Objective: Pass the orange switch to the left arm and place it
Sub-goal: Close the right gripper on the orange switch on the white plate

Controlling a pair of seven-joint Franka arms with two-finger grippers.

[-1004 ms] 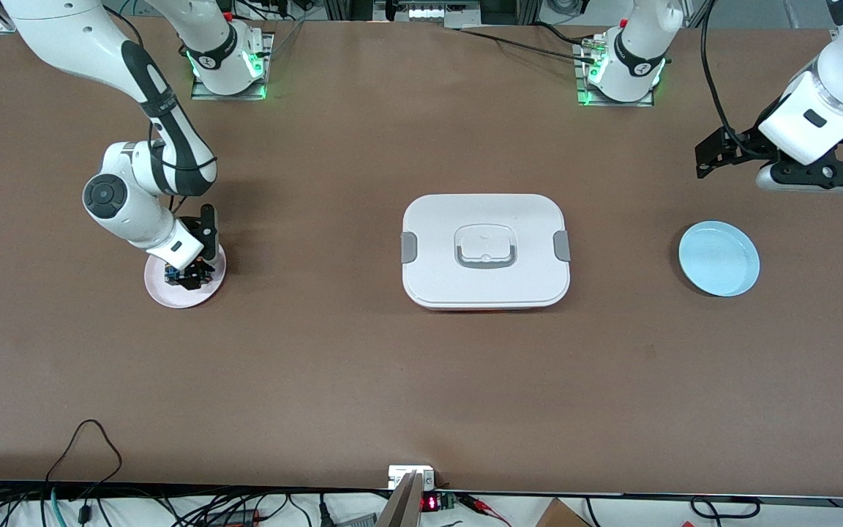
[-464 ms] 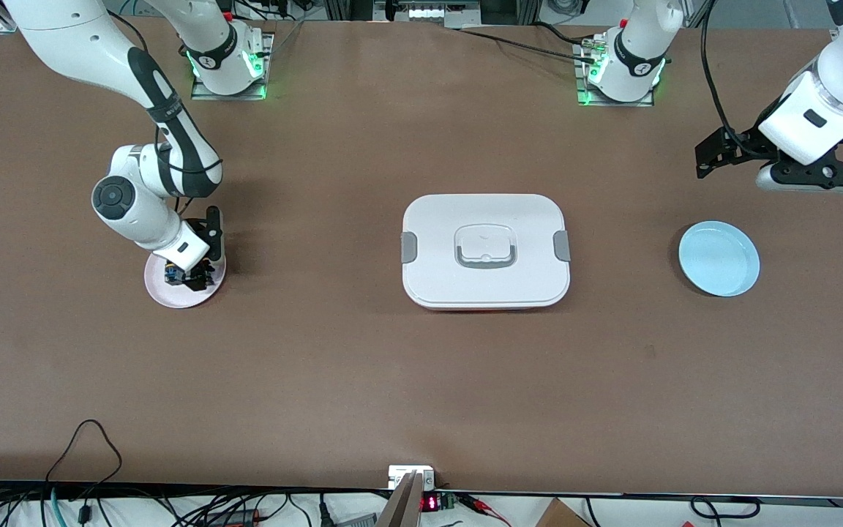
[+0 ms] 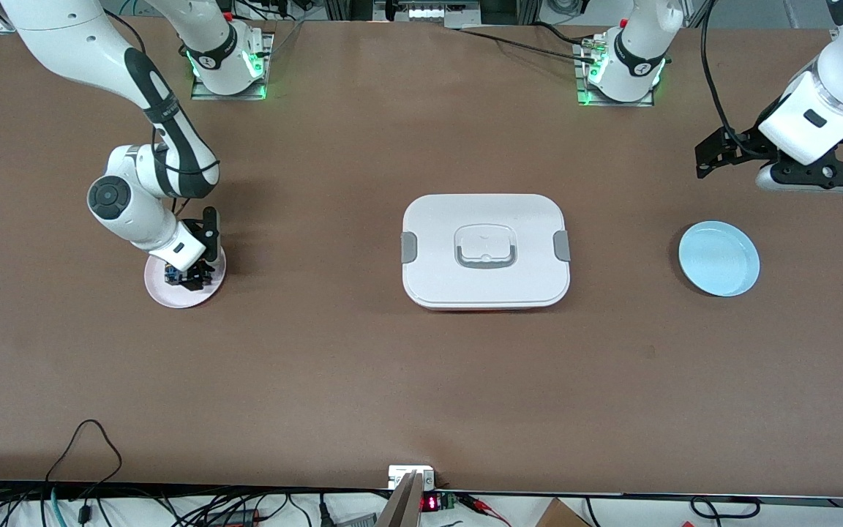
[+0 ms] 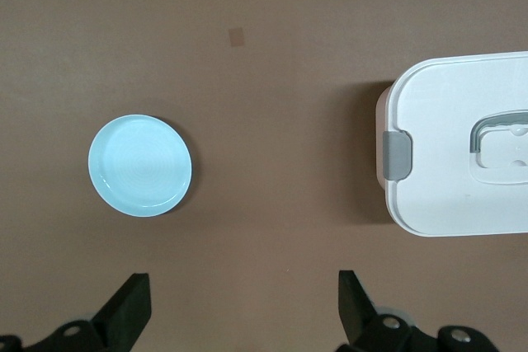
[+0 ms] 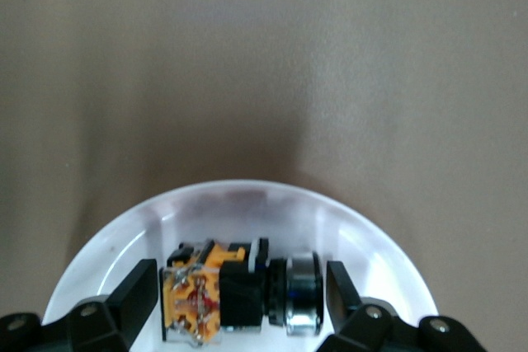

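The orange switch lies on its side on a small white plate at the right arm's end of the table. It has an orange-and-black body and a metal end. My right gripper is down on that plate, one finger at each end of the switch with only slim gaps, so it is still open. In the front view the hand hides most of the switch. My left gripper waits wide open and empty, high over the left arm's end. The white box sits mid-table.
A light-blue plate lies empty between the box and the left arm's end, seen in the left wrist view too. The box's grey clip faces it. Cables run along the table edge nearest the front camera.
The right gripper's fingers have drawn in toward the switch on the plate, and its wrist shifted slightly. The left arm has not moved.
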